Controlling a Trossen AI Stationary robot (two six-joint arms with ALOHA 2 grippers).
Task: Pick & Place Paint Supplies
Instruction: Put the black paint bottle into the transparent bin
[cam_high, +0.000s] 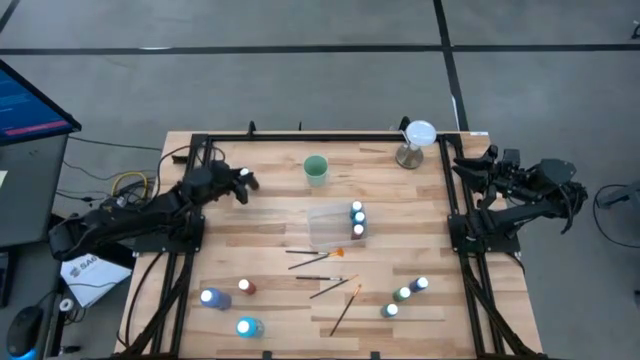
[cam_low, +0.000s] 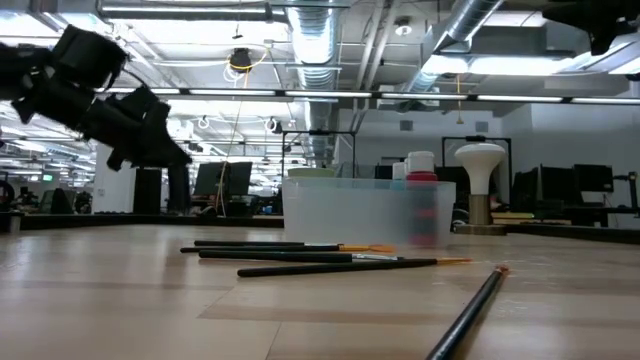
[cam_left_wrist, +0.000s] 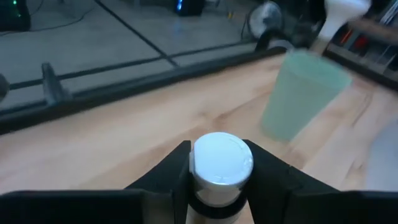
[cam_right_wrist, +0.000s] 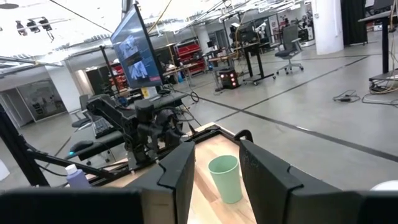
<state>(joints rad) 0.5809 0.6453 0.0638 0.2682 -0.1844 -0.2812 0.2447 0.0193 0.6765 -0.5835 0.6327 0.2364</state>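
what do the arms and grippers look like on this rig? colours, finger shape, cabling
Both arms are dark, near black, jointed, mounted on black frames at the table's side edges. The left gripper has two broad, flat black fingers with angled tips; the right gripper has the same wedge-shaped pair. Dark cables run along the right arm; yellow and black wires lie beside the left arm. No markings visible.

We see three white-capped bottles (cam_high: 358, 219) upright in the tray's right end, six more loose on the table front: three blue (cam_high: 248, 326), one red (cam_high: 245, 287), green ones (cam_high: 401, 295); four brushes (cam_high: 316, 254) flat mid-table; one white-capped bottle (cam_left_wrist: 222, 163) held off the table by the left gripper (cam_left_wrist: 219, 180)
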